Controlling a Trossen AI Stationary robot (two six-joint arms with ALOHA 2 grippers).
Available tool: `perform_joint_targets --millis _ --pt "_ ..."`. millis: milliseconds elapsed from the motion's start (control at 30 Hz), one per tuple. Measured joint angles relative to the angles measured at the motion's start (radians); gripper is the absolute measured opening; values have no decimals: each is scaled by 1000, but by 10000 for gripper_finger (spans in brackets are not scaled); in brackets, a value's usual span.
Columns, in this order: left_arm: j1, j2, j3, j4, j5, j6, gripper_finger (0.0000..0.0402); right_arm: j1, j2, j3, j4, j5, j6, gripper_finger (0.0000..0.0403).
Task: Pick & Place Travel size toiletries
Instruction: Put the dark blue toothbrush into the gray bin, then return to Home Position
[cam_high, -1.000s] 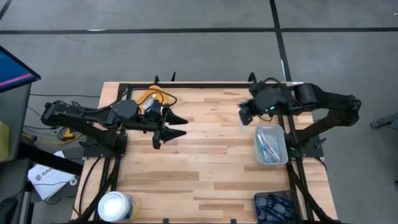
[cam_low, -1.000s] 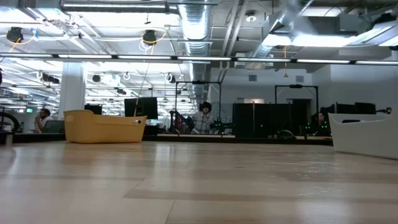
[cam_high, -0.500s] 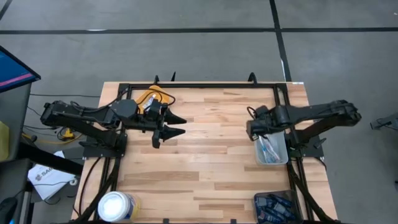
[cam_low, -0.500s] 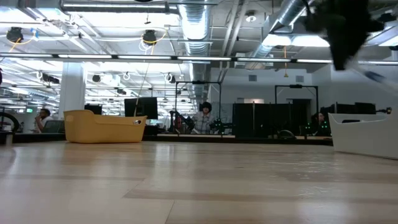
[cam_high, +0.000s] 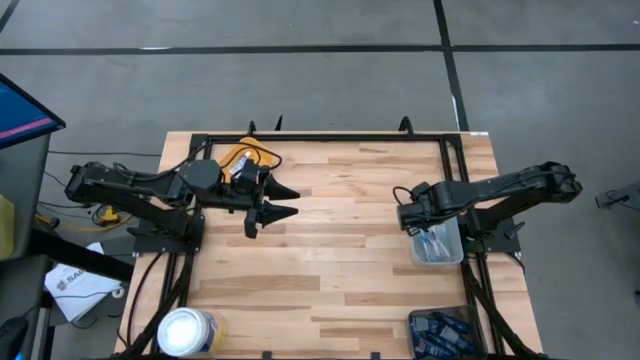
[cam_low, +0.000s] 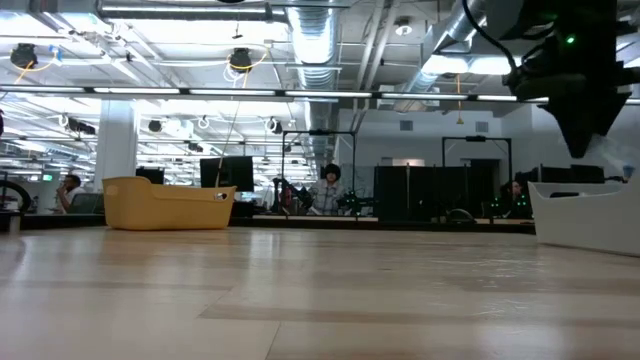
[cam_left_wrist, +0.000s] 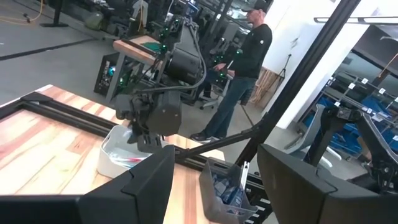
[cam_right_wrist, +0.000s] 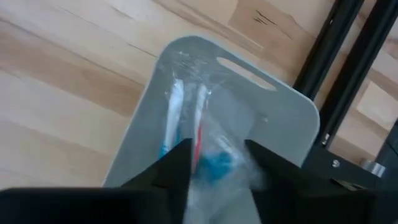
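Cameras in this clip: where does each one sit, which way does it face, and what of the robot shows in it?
High: overhead, facing straight down; table, both arms.
Low: table height, facing level into the room; yellow bin, right gripper above white bin.
Left wrist: faces across the table past its own fingers; right arm, a person beyond.
Right wrist: faces down between its fingers into the white bin, toiletries inside.
Shared: all four show the white bin.
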Motion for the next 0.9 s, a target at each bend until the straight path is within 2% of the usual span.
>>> perform_joint_targets --millis 267,367,467,567,633,767,867,900 --pt "4 -36 -1 -23 0 -2 227 1 -13 17 -9 -10 -8 253" --pt "21 -95 0 -75 -2 1 227 2 -35 57 -34 0 -11 274" --pt "47 -182 -1 -152 -4 28 222 20 -81 127 -25 71 -11 275" --pt "74 -292 0 -222 -9 69 199 60 -156 221 7 186 -39 253" --pt "90 -370 0 -256 -8 105 173 93 -213 272 49 270 -100 223" --pt "109 -514 0 -324 -29 181 99 183 -329 320 211 431 -286 122" --pt "109 -615 1 -393 -36 252 31 253 -405 308 360 506 -478 30" --pt "109 -646 1 -417 -38 261 16 274 -427 298 397 519 -544 16"
